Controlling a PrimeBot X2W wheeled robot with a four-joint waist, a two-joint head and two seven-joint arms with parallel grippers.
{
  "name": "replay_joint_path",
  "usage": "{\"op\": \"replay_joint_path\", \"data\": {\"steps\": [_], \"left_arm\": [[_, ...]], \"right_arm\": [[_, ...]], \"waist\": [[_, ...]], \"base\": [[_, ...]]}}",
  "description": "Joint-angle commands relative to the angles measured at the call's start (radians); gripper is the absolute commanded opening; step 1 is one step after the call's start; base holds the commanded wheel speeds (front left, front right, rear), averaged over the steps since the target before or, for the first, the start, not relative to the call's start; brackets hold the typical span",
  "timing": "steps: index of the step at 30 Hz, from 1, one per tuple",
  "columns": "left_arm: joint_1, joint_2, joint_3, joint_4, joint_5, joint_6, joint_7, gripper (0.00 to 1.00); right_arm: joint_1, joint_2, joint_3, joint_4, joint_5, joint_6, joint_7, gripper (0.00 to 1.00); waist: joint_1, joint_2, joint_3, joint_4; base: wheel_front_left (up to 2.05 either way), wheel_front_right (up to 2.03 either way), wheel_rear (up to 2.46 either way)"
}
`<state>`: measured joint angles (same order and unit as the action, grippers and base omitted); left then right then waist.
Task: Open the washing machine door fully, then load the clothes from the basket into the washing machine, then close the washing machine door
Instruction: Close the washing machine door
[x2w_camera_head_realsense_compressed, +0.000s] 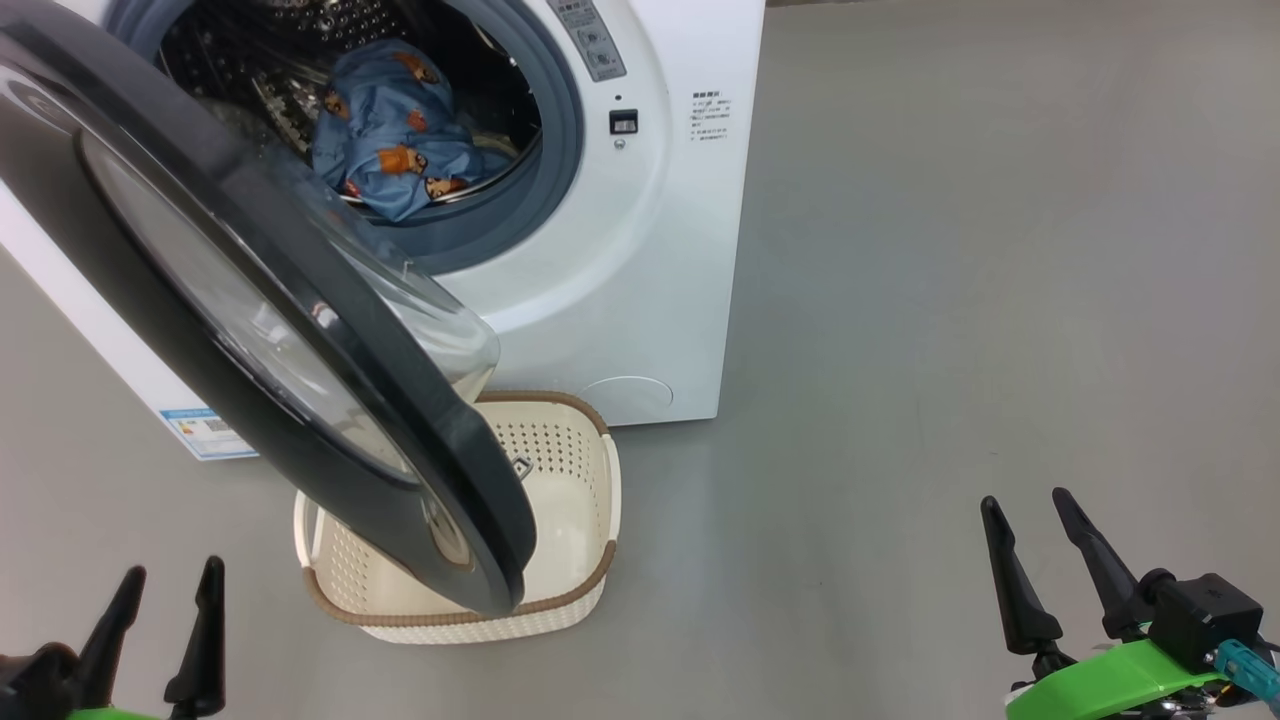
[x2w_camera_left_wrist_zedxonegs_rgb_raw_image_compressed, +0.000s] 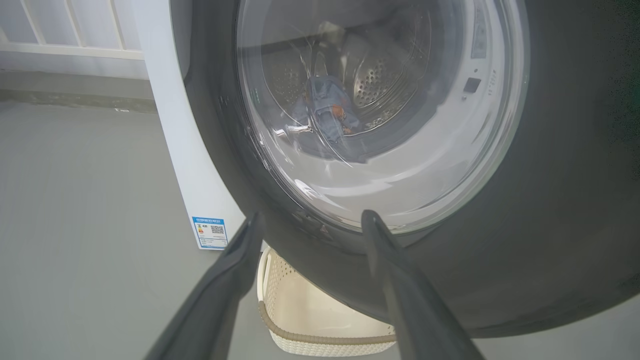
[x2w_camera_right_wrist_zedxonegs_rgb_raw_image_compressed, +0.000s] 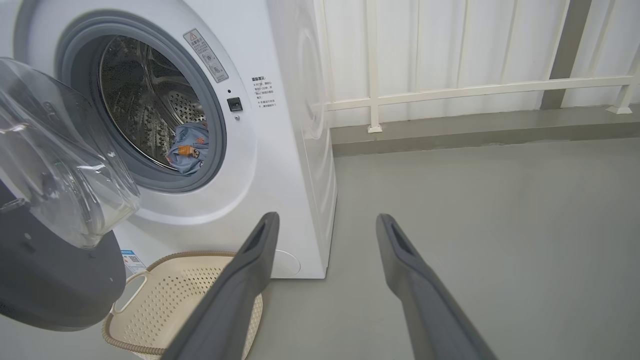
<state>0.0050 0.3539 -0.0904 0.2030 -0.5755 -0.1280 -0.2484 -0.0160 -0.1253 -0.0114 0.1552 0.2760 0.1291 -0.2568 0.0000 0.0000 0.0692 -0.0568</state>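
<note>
Washing machine door (x2w_camera_head_realsense_compressed: 260, 300) open over basket (x2w_camera_head_realsense_compressed: 592, 583); left end effector (x2w_camera_head_realsense_compressed: 173, 566) and right end effector (x2w_camera_head_realsense_compressed: 1024, 497) spread wide, empty; likely hazard: clothes (x2w_camera_head_realsense_compressed: 395, 140) near drum lip pinched when door shuts.

door (x2w_camera_head_realsense_compressed: 260, 300): cut off at upper left frame edge | basket (x2w_camera_head_realsense_compressed: 585, 520): much of it hidden behind door | blue label (x2w_camera_head_realsense_compressed: 205, 430): partly covered by door, print too small to read | washing machine (x2w_camera_head_realsense_compressed: 640, 250): top cut off by upper edge
</note>
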Motion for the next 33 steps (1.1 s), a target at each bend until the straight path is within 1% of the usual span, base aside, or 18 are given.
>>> {"op": "replay_joint_path", "data": {"steps": [1,7,9,13,18,25,26,27,28,30,32,33], "left_arm": [[-0.017,0.016,0.057,-0.035,0.028,-0.003,-0.013,1.0],[0.005,-0.036,0.105,-0.064,0.13,-0.003,-0.013,1.0],[0.009,-0.042,0.11,-0.067,0.149,-0.003,-0.013,1.0],[0.023,-0.075,0.132,-0.068,0.189,-0.003,-0.013,1.0],[0.03,-0.1,0.144,-0.065,0.209,-0.003,-0.013,1.0],[0.017,-0.112,0.145,-0.067,0.22,-0.003,-0.013,1.0],[0.015,-0.113,0.143,-0.067,0.22,-0.003,-0.013,1.0],[0.013,-0.114,0.138,-0.066,0.22,-0.003,-0.013,1.0],[0.011,-0.117,0.134,-0.063,0.22,-0.003,-0.013,1.0],[0.007,-0.126,0.131,-0.062,0.217,-0.003,-0.013,1.0],[0.007,-0.135,0.123,-0.063,0.218,-0.003,-0.013,1.0],[0.008,-0.141,0.121,-0.063,0.216,-0.003,-0.013,1.0]], "right_arm": [[-0.005,-0.008,0.019,-0.028,0.002,0.002,-0.005,1.0],[-0.009,-0.007,0.015,-0.028,0.002,0.002,-0.005,1.0],[-0.011,-0.006,0.015,-0.028,0.002,0.002,-0.005,1.0],[-0.015,-0.003,0.015,-0.027,0.001,0.002,-0.005,1.0],[-0.016,-0.004,0.015,-0.028,0.001,0.002,-0.005,1.0],[-0.024,-0.006,0.019,-0.022,0.0,0.002,-0.005,1.0],[-0.026,-0.005,0.027,-0.019,0.001,0.002,-0.005,0.91],[-0.03,-0.005,0.037,-0.016,0.002,0.002,-0.005,0.72],[-0.034,-0.004,0.047,-0.014,0.004,0.002,-0.005,0.49],[-0.045,0.001,0.065,-0.012,0.009,0.002,-0.005,0.33],[-0.06,0.01,0.079,-0.011,0.019,0.002,-0.005,0.23],[-0.069,0.014,0.088,-0.009,0.023,0.002,-0.005,0.15]], "waist": [[0.0,0.0,0.002,0.001],[0.0,0.0,0.005,0.002],[0.0,0.0,0.006,0.002],[0.0,0.0,0.01,0.002],[0.0,0.0,0.013,0.007],[0.0,0.0,0.019,0.022],[0.0,0.0,0.02,0.025],[0.0,0.0,0.021,0.03],[0.0,0.0,0.021,0.035],[0.0,0.0,0.021,0.046],[0.0,0.0,0.02,0.06],[0.0,0.0,0.019,0.067]], "base": [[0.0,0.0,0.0],[0.0,0.0,0.0],[0.0,0.0,0.0],[0.0,0.0,0.0],[0.0,0.0,0.0],[0.0,0.0,0.0],[0.0,0.0,0.0],[0.0,0.0,0.0],[0.0,0.0,0.0],[0.0,0.0,0.0],[0.0,0.0,0.0],[0.0,0.0,0.0]]}}
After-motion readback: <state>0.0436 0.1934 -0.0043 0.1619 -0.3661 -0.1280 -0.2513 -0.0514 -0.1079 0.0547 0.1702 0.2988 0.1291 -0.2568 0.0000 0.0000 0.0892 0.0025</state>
